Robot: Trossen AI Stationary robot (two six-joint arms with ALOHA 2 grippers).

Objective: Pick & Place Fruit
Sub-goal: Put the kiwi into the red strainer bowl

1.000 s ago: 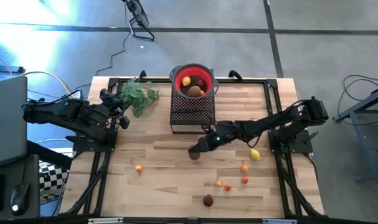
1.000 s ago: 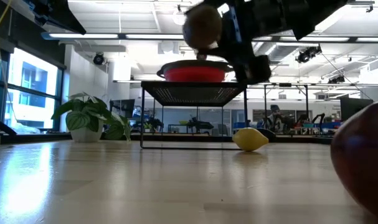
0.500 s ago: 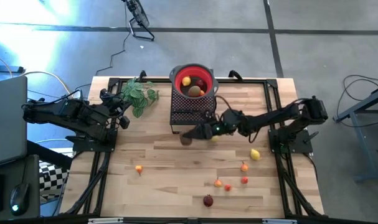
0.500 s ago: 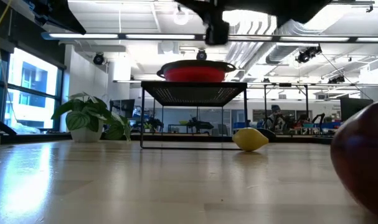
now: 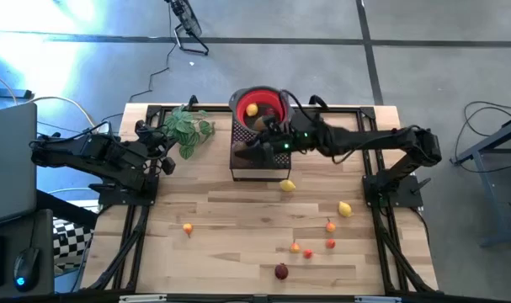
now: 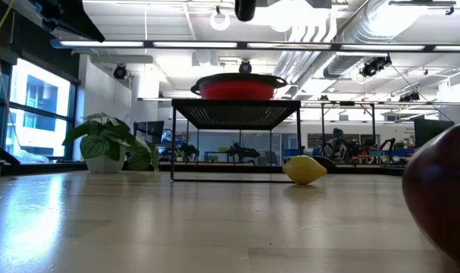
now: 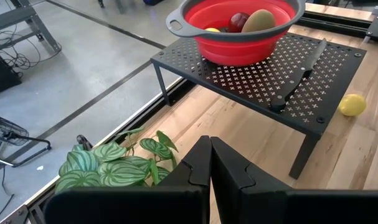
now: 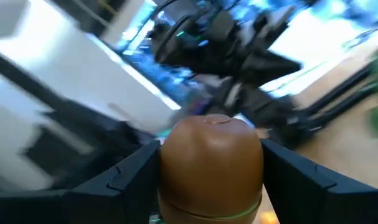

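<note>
My right gripper [image 5: 250,146] hangs above the black mesh rack [image 5: 238,165], just near of the red bowl [image 5: 238,104], shut on a brown oval fruit [image 8: 210,158]. The bowl stands on the rack and holds a lemon [image 5: 252,108] and other fruit. More fruit lies on the table: two lemons [image 5: 288,186] [image 5: 345,209], an orange piece [image 5: 188,228], several tiny ones [image 5: 308,251], and a dark red ball [image 5: 281,271]. My left gripper [image 5: 167,162] waits shut at the table's left, by the leafy sprig [image 5: 186,128]. My right gripper pinches the brown fruit by its two opposite sides [image 8: 169,167] between its two fingers [image 8: 134,173]. The fingers come at it about level, from the table's right. The fruit is lifted clear, one rounded end facing the wrist camera.
A black-handled knife [image 7: 297,79] lies on the rack beside the bowl. The sprig sits at the far left of the table. In the low view a lemon [image 6: 304,170] lies before the rack, and the dark red ball [image 6: 442,205] looms at the right edge.
My right gripper has carried the brown fruit up from low over the table's middle toward the far edge, over the rack and near the bowl, rolling its wrist on the way. It has risen out of the low view. The fruit stays between the fingers.
</note>
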